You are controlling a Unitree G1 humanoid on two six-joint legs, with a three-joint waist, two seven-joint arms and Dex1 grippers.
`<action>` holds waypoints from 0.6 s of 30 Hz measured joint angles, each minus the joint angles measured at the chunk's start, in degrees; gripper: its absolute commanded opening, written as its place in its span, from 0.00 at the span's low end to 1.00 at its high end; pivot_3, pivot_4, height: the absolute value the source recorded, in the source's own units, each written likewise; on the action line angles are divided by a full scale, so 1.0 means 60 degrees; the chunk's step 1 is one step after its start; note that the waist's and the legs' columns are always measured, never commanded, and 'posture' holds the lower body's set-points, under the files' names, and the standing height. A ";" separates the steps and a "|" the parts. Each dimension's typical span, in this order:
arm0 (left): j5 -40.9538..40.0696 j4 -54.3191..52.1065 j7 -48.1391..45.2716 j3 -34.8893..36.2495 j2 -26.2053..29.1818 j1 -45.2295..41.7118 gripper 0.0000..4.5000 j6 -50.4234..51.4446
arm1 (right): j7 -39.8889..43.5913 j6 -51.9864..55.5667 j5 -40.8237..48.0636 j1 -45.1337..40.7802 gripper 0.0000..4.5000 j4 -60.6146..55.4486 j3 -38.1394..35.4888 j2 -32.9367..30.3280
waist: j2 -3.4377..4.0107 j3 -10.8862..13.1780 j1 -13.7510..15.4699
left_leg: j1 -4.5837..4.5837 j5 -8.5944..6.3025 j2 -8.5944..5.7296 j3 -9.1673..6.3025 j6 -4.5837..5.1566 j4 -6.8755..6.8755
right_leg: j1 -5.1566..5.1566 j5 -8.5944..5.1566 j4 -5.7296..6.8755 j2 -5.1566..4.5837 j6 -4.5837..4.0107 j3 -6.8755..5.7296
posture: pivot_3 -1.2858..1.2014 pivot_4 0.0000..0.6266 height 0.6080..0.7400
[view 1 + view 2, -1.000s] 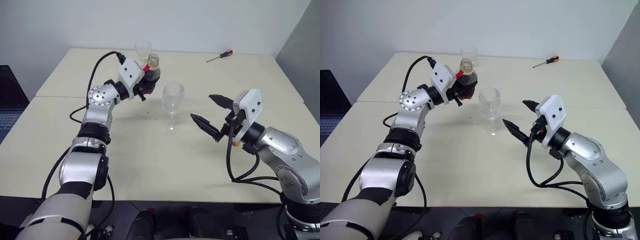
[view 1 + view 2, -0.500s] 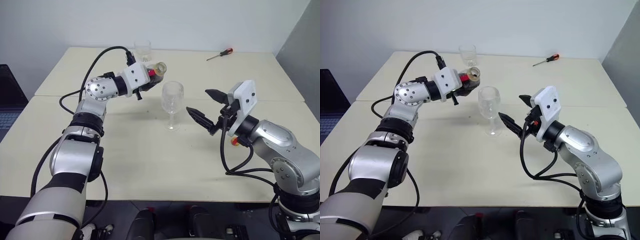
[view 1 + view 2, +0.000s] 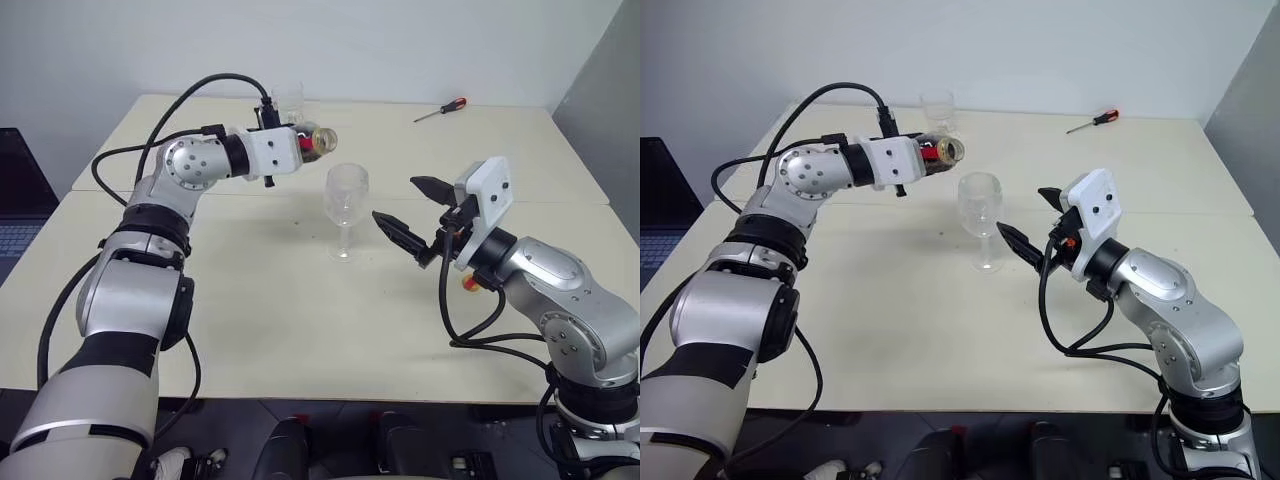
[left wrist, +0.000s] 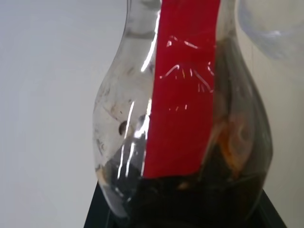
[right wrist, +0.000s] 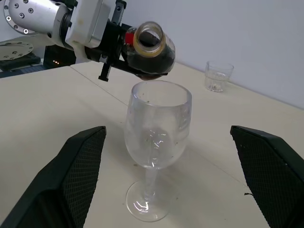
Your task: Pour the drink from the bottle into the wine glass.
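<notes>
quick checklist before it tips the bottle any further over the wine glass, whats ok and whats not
1. Bottle held: ok, the left gripper is shut on its body.
2. Bottle open: ok, the right wrist view shows an open mouth with no cap on it.
3. Mouth over the wine glass: cannot tell, it sits above and just to the robot's left of the rim; the overlap is unclear.
4. Glass upright, foot flat on the table: ok.
5. Glass empty: ok, no drink in it yet; the liquid is still inside the tilted bottle.
6. Glass steadied: not ok, the right gripper is open beside the glass, not touching it.
</notes>
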 measured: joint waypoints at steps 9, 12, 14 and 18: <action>0.0481 0.0286 0.0664 -0.0268 0.0035 -0.0461 0.26 -0.0076 | -0.0030 -0.0010 -0.0038 -0.0066 1.00 0.0080 0.0016 0.0178 | 0.0000 0.0000 0.0000 | -0.0004 0.0000 -0.0001 -0.0002 0.0000 0.0004 | -0.0002 0.0000 0.0002 -0.0001 0.0000 -0.0003 | 0.52 0.24 1.00; 0.0858 0.0350 0.0922 -0.0520 0.0062 -0.0497 0.26 -0.0226 | -0.0050 -0.0010 -0.0142 -0.0071 1.00 0.0095 0.0028 0.0222 | 0.0000 0.0000 0.0000 | -0.0007 0.0000 -0.0001 -0.0002 0.0000 0.0005 | -0.0004 0.0000 0.0003 -0.0001 0.0000 -0.0003 | 0.52 0.24 1.00; 0.1131 0.0364 0.1145 -0.0737 0.0142 -0.0625 0.26 -0.0272 | -0.0052 -0.0010 -0.0174 -0.0072 1.00 0.0095 0.0031 0.0246 | 0.0000 0.0000 0.0001 | -0.0007 0.0000 -0.0001 -0.0001 0.0000 0.0006 | -0.0004 0.0000 0.0003 -0.0001 0.0000 -0.0003 | 0.52 0.24 1.00; 0.1505 0.0425 0.1627 -0.0921 0.0337 -0.0902 0.26 -0.0391 | -0.0057 -0.0012 -0.0194 -0.0072 1.00 0.0098 0.0034 0.0292 | 0.0000 0.0000 0.0001 | -0.0007 0.0000 -0.0001 -0.0001 0.0000 0.0005 | -0.0005 0.0000 0.0003 0.0000 0.0000 -0.0003 | 0.52 0.24 1.00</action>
